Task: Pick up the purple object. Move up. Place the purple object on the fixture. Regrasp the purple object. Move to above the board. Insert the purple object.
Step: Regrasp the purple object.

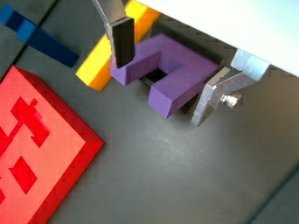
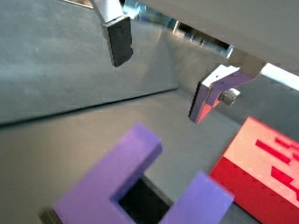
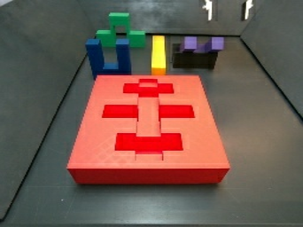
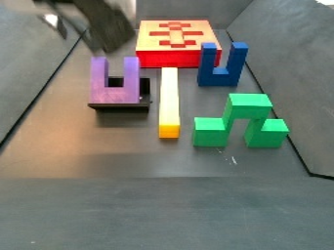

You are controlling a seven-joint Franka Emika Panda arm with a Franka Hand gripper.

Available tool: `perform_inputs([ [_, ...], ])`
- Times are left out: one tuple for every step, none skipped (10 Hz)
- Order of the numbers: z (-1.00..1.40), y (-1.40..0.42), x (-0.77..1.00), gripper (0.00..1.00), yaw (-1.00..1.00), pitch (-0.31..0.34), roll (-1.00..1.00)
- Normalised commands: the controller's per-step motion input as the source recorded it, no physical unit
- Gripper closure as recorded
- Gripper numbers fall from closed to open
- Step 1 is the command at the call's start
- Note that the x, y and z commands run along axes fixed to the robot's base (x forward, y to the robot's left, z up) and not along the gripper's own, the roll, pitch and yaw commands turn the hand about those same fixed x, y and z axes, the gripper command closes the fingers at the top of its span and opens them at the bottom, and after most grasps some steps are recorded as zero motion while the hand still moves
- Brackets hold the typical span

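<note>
Two silver fingers with dark pads show in a wrist view, marking the gripper [image 1: 176,74]. They stand spread apart on either side of the purple object [image 1: 170,72], and no pad presses on it; the jaws are released and hold nothing. A yellow bar [image 1: 114,51] lies just beside the purple object, and a corner of the board [image 1: 41,144] sits near, on the dark floor.

Seen from a wrist view looking the opposite way, the gripper [image 2: 166,77] again has its fingers wide apart, with bare floor between them. The purple object [image 2: 138,188] lies below them, prongs outward, clear of both pads. Part of the board [image 2: 260,166] shows at the edge.

From a side view, the board [image 3: 83,133] fills the foreground. Behind it stand a blue U-shaped block [image 3: 106,56], a green block [image 3: 120,29], the yellow bar [image 3: 159,51] and the fixture [image 3: 197,61]. The purple object [image 3: 201,43] rests on top of the fixture, prongs up. The gripper [image 3: 228,10] hangs above it, apart from it.

Viewed from a side view at the near end, the purple object [image 4: 113,83] sits on the fixture [image 4: 120,105], beside the yellow bar [image 4: 169,99]. The gripper [image 4: 78,24] appears blurred above; its finger spacing is probably not readable here. The blue U-shaped block [image 4: 222,66], green block [image 4: 240,120] and board [image 4: 177,39] are also visible.
</note>
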Motion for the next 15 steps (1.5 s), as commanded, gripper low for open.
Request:
perform_inputs([
  [0.17, -0.29, 0.07, 0.0, -0.02, -0.214, 1.0],
  [0.0, -0.26, 0.19, 0.0, 0.0, -0.086, 1.0],
  [0.0, -0.24, 0.16, 0.0, 0.0, -0.014, 1.0],
  [0.0, -0.2, 0.21, 0.0, 0.0, -0.014, 1.0],
  [0.0, -0.15, 0.14, 0.0, 0.0, 0.0, 1.0],
  [0.0, -0.1, 0.05, 0.0, 0.01, 0.0, 1.0],
  [-0.03, -0.03, 0.01, 0.0, 0.12, 0.0, 1.0],
  [-0.04, -0.01, 0.04, 0.0, 0.15, 0.0, 1.0],
  [-0.05, 0.0, 0.11, 0.0, 0.17, 0.0, 1.0],
  [-0.06, -0.01, 0.14, 0.0, 0.19, 0.0, 1.0],
  [-0.1, -0.01, 0.21, 0.0, 0.21, 0.0, 1.0],
  [-0.17, -0.01, 0.23, 0.0, 0.24, 0.0, 1.0],
  [-0.16, 0.0, 0.24, 0.0, 0.25, 0.0, 1.0],
  [-0.14, 0.0, 0.27, 0.0, 0.25, 0.0, 1.0],
  [-0.12, 0.0, 0.24, 0.0, 0.26, 0.0, 1.0],
])
